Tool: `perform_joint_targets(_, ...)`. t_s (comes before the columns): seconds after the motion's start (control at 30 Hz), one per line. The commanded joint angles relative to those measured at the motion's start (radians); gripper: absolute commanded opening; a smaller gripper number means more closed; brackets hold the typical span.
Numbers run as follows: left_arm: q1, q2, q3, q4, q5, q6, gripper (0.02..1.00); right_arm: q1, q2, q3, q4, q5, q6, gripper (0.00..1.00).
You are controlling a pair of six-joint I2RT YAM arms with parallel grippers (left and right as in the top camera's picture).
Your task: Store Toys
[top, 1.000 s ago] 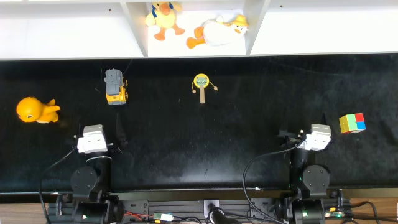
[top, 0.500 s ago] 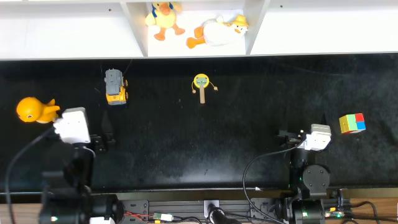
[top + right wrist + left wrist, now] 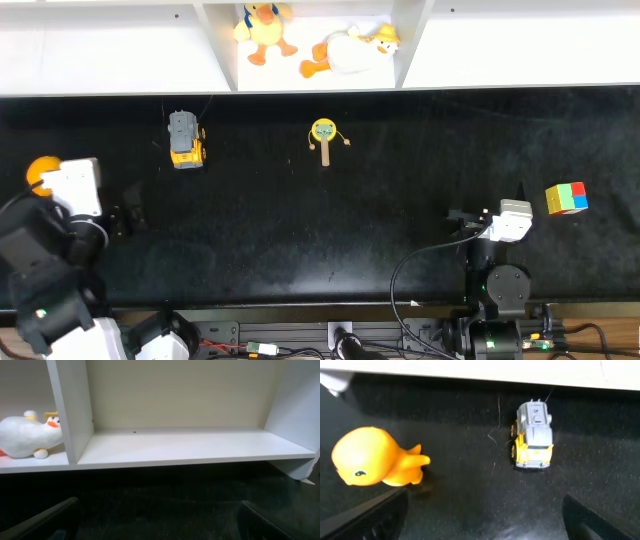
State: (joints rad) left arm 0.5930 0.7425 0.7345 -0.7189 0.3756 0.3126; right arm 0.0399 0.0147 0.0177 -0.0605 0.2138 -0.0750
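L gripper point(image 3: 486, 495): jaws wide, nothing held; far left of top frame, aimed btwn orange duck point(image 3: 370, 457) and toy truck point(image 3: 534, 435). Prob. sizing up the duck, its nearest toy.
Orange duck: upright on worktop point(image 3: 300, 230), far left, mid-height of top frame, partly hidden under L wrist.
R gripper point(image 3: 160, 502): also wide, nothing in it; lower right, facing shelf point(image 3: 190, 447).
Shelf: along top edge; middle bay holds yellow plush point(image 3: 263, 25) and white plush point(image 3: 350, 52), so toys likely go there.
Others: rattle point(image 3: 324, 133) at centre, colour cube point(image 3: 566, 198) far right, well apart.
Room: duck sits near frame's left edge, little margin that side; broad dark worktop btwn it and shelf for the carry.
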Motion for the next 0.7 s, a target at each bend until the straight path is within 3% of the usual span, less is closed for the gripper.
perform_joint_targets(0.03,0.097,0.064,0.03,-0.001,0.174,0.127,0.996,0.006,-0.011,-0.013,0.005,0.004,0.0,0.993)
perform_joint_targets(0.4,0.169,0.247,0.03,0.07,0.202,0.241,0.996,0.006,-0.011,-0.013,0.005,0.004,0.0,0.996)
perform_joint_targets(0.57,0.272,0.25,0.03,0.064,0.325,0.392,0.993,0.006,-0.011,-0.013,0.005,0.004,0.0,0.991)
perform_joint_targets(0.7,0.386,0.247,0.03,0.01,0.367,0.473,0.993,0.006,-0.011,-0.013,0.005,0.004,0.0,0.996)
